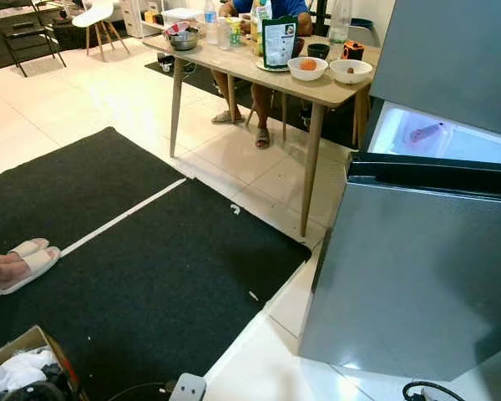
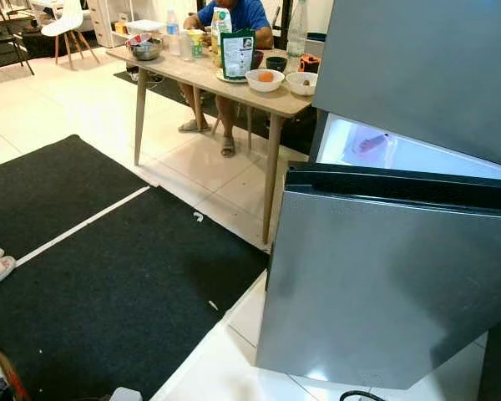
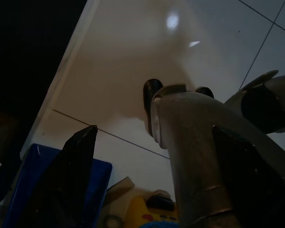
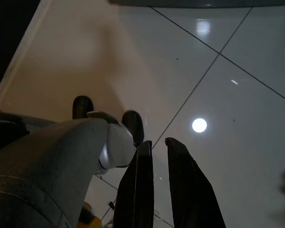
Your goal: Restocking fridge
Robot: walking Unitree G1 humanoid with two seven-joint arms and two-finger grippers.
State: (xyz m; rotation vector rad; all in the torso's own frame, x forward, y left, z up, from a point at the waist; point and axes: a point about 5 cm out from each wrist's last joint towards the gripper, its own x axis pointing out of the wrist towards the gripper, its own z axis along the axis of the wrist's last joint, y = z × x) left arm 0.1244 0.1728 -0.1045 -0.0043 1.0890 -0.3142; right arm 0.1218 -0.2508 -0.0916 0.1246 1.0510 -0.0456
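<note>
**Grey fridge ajar, both my arms hanging over the tiles**

Grey steel fills the 3 o'clock side of my head views: the fridge [image 1: 417, 276] stands with its lower door [image 2: 384, 284] swung out toward me and a lit compartment [image 1: 438, 138] glowing behind it. At 12 o'clock a wooden table [image 1: 234, 63] carries two white bowls [image 1: 307, 68], a green packet [image 1: 279, 40] and bottles, with a seated person [image 2: 234, 17] behind it. A black mat [image 1: 150, 267] spreads from 9 to 6 o'clock.

From my left wrist, my left gripper [image 3: 156, 180] points down at pale floor tiles [image 3: 133, 71], its fingers spread wide and holding nothing.

From my right wrist, my right gripper [image 4: 159, 185] hangs over the tiles too, its fingers narrow, almost together, holding nothing.
</note>
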